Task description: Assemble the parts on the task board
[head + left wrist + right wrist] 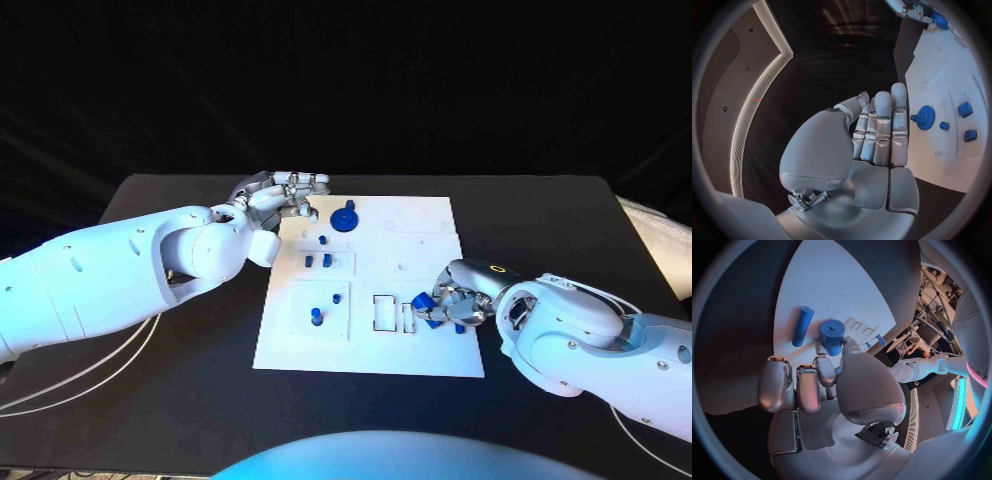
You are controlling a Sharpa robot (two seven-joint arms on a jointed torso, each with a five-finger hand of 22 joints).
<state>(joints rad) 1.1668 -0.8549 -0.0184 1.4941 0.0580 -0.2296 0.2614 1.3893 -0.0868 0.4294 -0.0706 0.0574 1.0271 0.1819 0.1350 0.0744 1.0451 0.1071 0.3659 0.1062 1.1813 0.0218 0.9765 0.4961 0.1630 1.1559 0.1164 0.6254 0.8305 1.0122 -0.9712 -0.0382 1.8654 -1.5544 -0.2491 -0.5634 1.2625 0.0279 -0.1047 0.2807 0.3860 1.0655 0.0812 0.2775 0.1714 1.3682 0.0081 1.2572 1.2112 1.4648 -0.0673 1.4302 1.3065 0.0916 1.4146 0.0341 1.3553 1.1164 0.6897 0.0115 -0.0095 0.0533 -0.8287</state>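
1 blue cylinder (832, 335) pinched by right hand (826, 385) fingers (824, 371).

My head camera looks steeply down on the black table (173, 380), with the task board (378, 290) at centre. My left wrist camera sits close behind my left hand (873, 135) and faces along its fingers past the board's edge (942, 95). My right wrist camera sits close behind my right hand (817, 385), low over the board (836, 285). All three views share the board.
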